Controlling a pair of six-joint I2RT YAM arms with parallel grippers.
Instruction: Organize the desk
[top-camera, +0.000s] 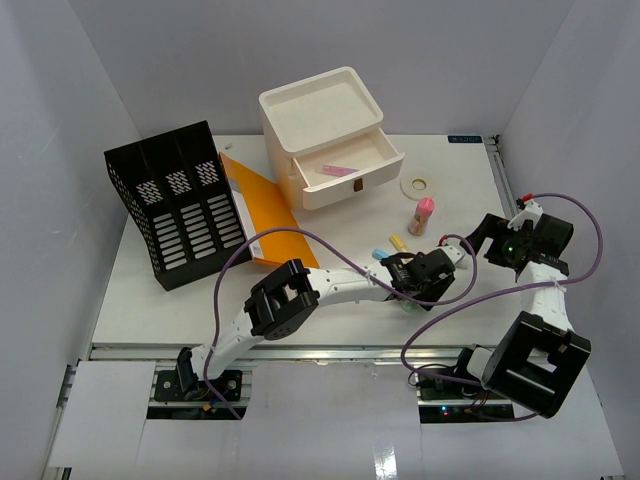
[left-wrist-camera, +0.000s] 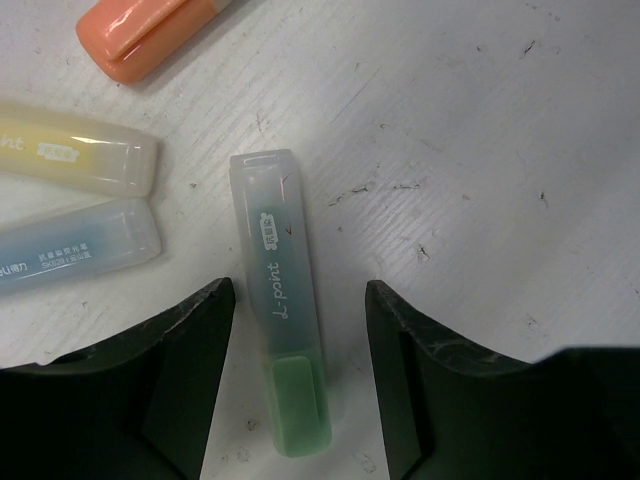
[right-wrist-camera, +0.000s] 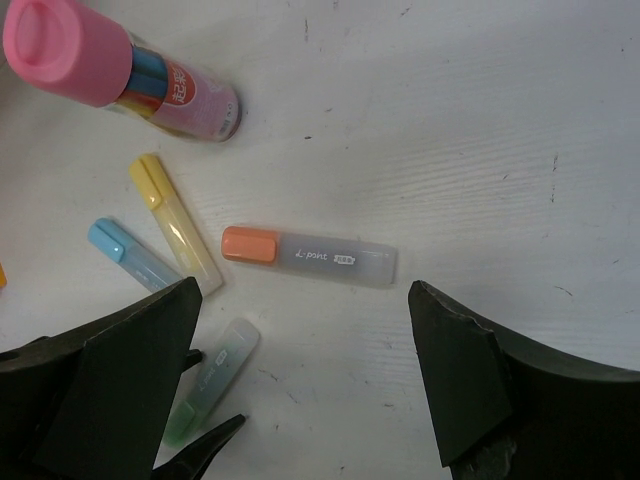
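Both pincers hover over the desk (top-camera: 135, 290), front right: the left gripper (left-wrist-camera: 297, 292), jaws apart, straddles the green highlighter (left-wrist-camera: 275, 250) ready to pinch it, likely for the open drawer (top-camera: 345, 165), while the right gripper (right-wrist-camera: 302, 295) hangs wide open above the orange highlighter (right-wrist-camera: 310, 257).

a black mesh file organizer (top-camera: 175, 205) is seen at the far left, and an orange folder (top-camera: 262, 205) is laid against its right side. a cream drawer box (top-camera: 325, 130) is set at the back, one drawer (top-camera: 350, 170) is found open, and a pink item (top-camera: 338, 171) is spotted inside. a white tape roll (top-camera: 417, 185) is laid flat to its right, with a pink-capped tube (right-wrist-camera: 120, 70) stood nearby. four pens are grouped below it: a yellow highlighter (right-wrist-camera: 175, 225) and a blue highlighter (right-wrist-camera: 135, 258) are laid side by side, while an orange highlighter (right-wrist-camera: 308, 257) and a green highlighter (left-wrist-camera: 282, 350) are seen lying apart.
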